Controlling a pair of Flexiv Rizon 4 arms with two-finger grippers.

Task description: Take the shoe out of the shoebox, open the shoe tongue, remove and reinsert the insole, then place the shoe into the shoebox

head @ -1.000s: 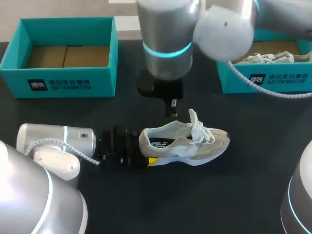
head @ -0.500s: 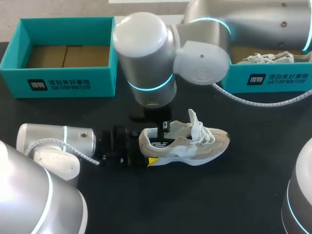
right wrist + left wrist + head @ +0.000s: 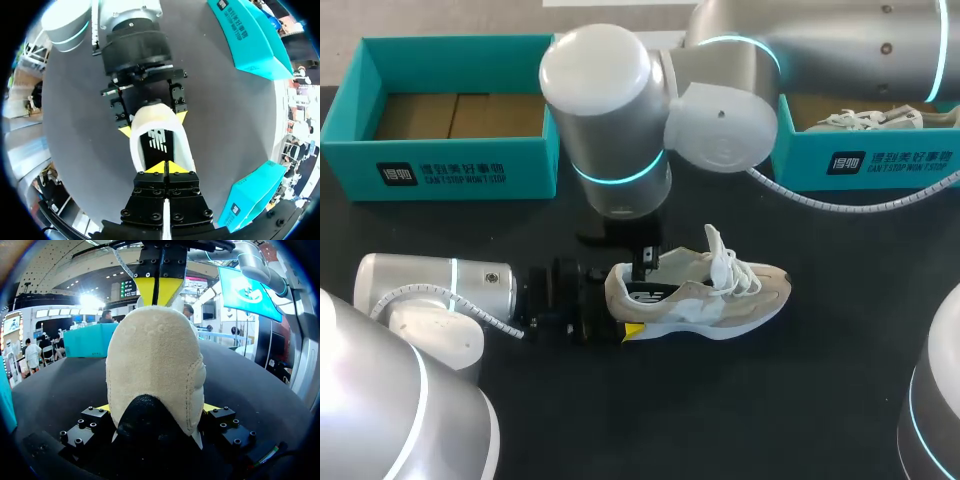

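At the heel of the beige sneaker [image 3: 710, 295], your left gripper [image 3: 156, 409] is clamped, one yellow tip on each side. Your right gripper [image 3: 165, 167] hangs just over the shoe's opening, its tips pressed together with nothing seen between them, pointing at the black insole [image 3: 157, 142], which carries a white logo. You have the sneaker upright on its sole on the black table [image 3: 770, 400], white tongue [image 3: 725, 262] standing up. Behind it stand two teal boxes with white print on dark labels. Your left shoebox [image 3: 450, 165] shows a bare cardboard floor, and your right shoebox [image 3: 860, 165] holds a second sneaker [image 3: 865, 118].
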